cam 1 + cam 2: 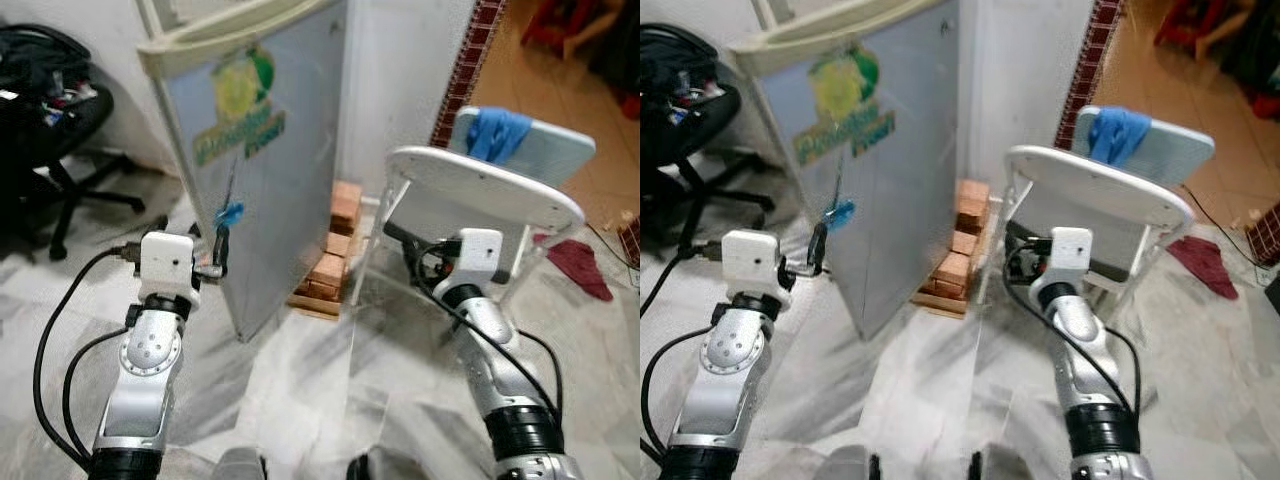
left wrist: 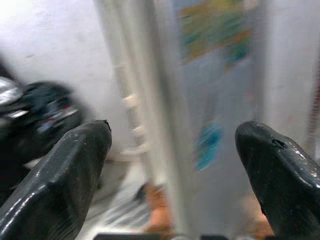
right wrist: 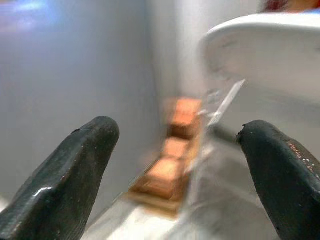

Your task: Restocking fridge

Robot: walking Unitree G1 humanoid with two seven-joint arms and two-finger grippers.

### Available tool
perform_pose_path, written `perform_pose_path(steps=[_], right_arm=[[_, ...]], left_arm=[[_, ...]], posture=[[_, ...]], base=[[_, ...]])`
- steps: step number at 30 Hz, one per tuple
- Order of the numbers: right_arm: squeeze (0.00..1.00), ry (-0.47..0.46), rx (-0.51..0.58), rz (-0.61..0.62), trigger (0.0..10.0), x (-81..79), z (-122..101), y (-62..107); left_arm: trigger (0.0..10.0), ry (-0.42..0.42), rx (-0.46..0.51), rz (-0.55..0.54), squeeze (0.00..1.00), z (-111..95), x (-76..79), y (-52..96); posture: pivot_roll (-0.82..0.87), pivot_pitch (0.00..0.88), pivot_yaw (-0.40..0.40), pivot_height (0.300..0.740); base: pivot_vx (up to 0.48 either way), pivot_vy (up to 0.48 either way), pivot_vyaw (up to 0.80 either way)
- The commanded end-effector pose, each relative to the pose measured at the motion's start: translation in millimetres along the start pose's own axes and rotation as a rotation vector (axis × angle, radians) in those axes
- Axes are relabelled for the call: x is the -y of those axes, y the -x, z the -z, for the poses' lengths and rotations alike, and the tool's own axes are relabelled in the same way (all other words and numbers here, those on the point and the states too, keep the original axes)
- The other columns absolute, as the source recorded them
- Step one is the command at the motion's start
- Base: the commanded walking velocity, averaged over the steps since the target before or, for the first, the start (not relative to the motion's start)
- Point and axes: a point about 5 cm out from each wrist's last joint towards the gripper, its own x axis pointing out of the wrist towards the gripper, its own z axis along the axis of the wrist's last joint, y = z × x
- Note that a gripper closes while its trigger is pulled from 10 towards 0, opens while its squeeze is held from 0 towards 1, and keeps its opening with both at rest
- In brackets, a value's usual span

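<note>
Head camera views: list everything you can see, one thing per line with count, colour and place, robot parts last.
Fridge: one, grey door with a yellow-green logo sticker, cream top, straight ahead by the white wall.
Blue tag: one, on the fridge door's edge, just above the left gripper.
Bricks: a small stack, orange-brown, on the floor between fridge and chair.
Plastic chair: one, white, right of the fridge.
Blue cloth: one, draped over a pale panel behind the chair.
Office chair: one, black, far left.
Red cloth: one, dark red, on the floor at right.
Floor: grey marbled tiles.
Left gripper: one, black fingers open, at the fridge door's edge.
Right gripper: one, black fingers open, low in front of the plastic chair.
</note>
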Motion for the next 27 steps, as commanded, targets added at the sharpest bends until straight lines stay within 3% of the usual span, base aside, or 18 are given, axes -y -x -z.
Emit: perform_pose_path(steps=[1,6,12,14,16,17,18,21,22,24,27], right_arm=[[0.0,0.006,0.009,-0.042,10.0,-7.0,-5.4,1.3],[0.0,0.044,0.051,-0.083,10.0,-9.5,-5.0,13.2],[0.0,-0.092,0.09,0.091,10.0,-2.7,-6.3,11.8],[0.0,-0.111,0.09,0.14,10.0,0.0,-2.6,12.9],[0.0,-0.041,0.124,0.113,10.0,-6.2,-4.7,12.8],[0.0,-0.038,0.126,0.113,10.0,-6.9,-4.9,12.8],[0.0,-0.097,0.132,0.093,10.0,-8.7,-5.1,12.5],[0.0,-0.042,0.166,0.119,10.0,-5.0,-8.2,13.9],[0.0,-0.063,0.169,0.106,10.0,-4.9,-8.9,15.3],[0.0,-0.204,0.138,0.021,10.0,-8.7,-7.3,18.8],[0.0,-0.15,0.15,0.083,10.0,-0.5,-3.3,22.6]], left_arm=[[10.0,-0.002,-0.008,-0.003,0.0,3.6,-0.1,-0.2],[10.0,0.053,-0.045,0.002,0.0,17.5,8.2,7.7],[10.0,0.078,-0.028,-0.056,0.0,16.6,3.8,12.5],[10.0,0.138,-0.026,-0.067,0.0,12.3,0.8,8.7],[10.0,0.16,-0.009,-0.056,0.0,8.6,0.6,3.4],[10.0,0.168,-0.006,-0.058,0.0,7.6,0.7,1.7],[10.0,0.194,-0.002,-0.058,0.0,5.8,1.1,-0.9],[10.0,0.218,0.009,-0.068,0.0,2.5,1.3,-4.0],[10.0,0.223,0.016,-0.073,0.0,1.5,1.6,-4.7],[10.0,0.249,0.015,-0.075,0.0,1.0,2.8,-5.4],[10.0,0.248,0.007,-0.067,0.0,2.8,6.1,-3.8]], posture=[[-0.01,0.025,0.006,0.74],[-0.02,0.0,-0.019,0.74],[0.0,0.0,-0.026,0.74],[-0.01,0.003,-0.017,0.74],[-0.01,0.003,-0.017,0.74],[-0.02,0.003,-0.012,0.74],[-0.03,0.002,-0.011,0.74],[-0.03,0.004,-0.012,0.74],[-0.03,0.004,-0.012,0.74],[-0.04,0.006,-0.014,0.74],[-0.04,0.01,-0.015,0.74]], base=[[0.0,0.442,0.0],[0.0,0.442,0.0],[0.0,0.454,0.0],[0.0,0.463,0.0],[0.0,0.476,0.0],[0.0,0.476,0.0],[0.0,0.476,0.0],[0.0,0.476,0.0],[0.0,0.476,0.0],[0.0,0.476,0.0],[0.0,0.476,0.0]])
